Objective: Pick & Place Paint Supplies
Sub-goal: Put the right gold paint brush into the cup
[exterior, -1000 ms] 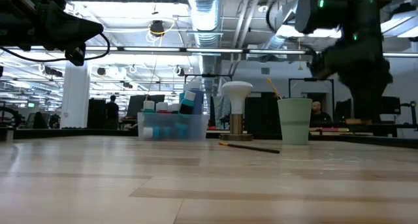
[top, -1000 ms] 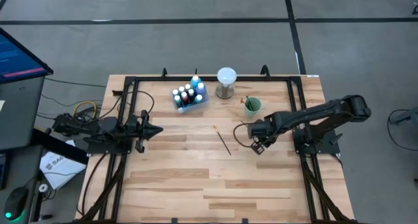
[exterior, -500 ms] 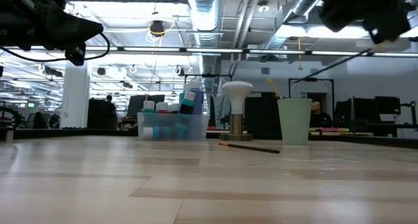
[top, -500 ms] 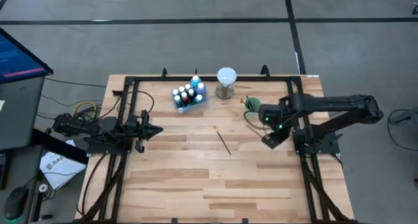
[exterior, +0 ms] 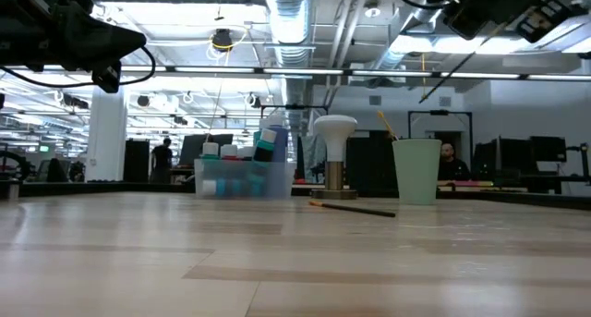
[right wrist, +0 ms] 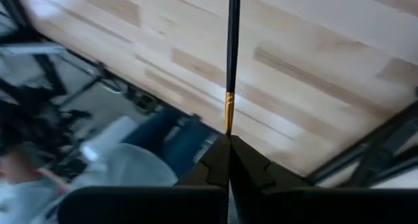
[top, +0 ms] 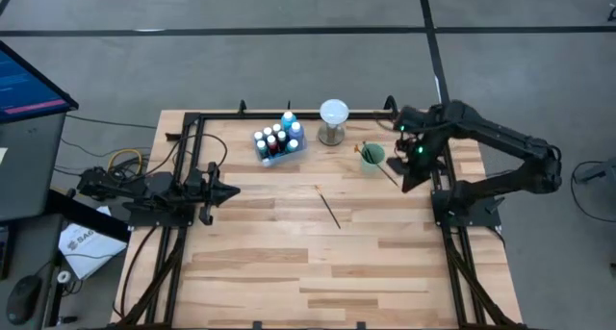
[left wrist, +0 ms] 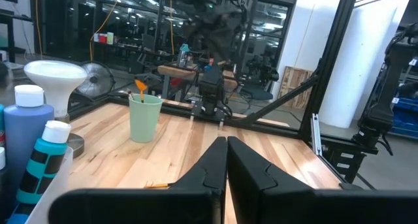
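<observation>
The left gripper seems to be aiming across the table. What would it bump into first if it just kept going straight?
Probably nothing close. The left gripper, fingers shut, points across bare wood toward the right arm's frame. The green cup sits off to one side of that line, though depth is hard to judge.

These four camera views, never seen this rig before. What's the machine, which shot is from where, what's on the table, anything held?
It is two dark robot arms at a wooden table. One picture looks straight down, one looks level across the tabletop, and two ride on the wrists. The left claw is shut, empty, waiting at the table's left side. The right claw is raised beside the green cup, shut on a thin paintbrush that runs out past its tips. On the table: a clear bin of paint bottles, a white globe on a metal base, the cup with brushes in it, and one loose brush.
</observation>
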Robot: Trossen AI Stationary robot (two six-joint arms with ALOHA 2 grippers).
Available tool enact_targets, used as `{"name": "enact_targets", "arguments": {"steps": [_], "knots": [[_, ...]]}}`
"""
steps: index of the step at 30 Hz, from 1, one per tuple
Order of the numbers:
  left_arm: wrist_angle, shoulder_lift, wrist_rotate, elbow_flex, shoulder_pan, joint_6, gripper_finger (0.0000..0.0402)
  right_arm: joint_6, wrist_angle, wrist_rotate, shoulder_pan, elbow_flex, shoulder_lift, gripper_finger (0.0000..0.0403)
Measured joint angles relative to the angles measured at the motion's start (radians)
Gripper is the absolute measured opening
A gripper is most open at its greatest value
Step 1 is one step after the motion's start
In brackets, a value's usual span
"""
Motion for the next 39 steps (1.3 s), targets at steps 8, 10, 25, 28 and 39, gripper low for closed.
{"name": "enact_targets", "arguments": {"steps": [8,10,25,28,39], "knots": [[0.0,0.0,0.0,0.0,0.0,0.0,0.0006,-0.038,-0.044,-0.024,-0.216,0.017,0.008,0.0],[0.0,0.0,0.0,0.0,0.0,0.0,0.0006,-0.052,-0.043,-0.024,-0.237,0.017,0.032,0.0],[0.0,0.0,0.0,0.0,0.0,0.0,0.0006,-0.184,-0.042,-0.055,-0.286,0.017,0.244,0.0],[0.0,0.0,0.0,0.0,0.0,0.0,0.0006,-0.18,-0.043,-0.055,-0.306,0.017,0.263,0.0],[0.0,0.0,0.0,0.0,0.0,0.0,0.0006,-0.171,-0.042,-0.079,-0.37,0.017,0.292,0.0]]}}
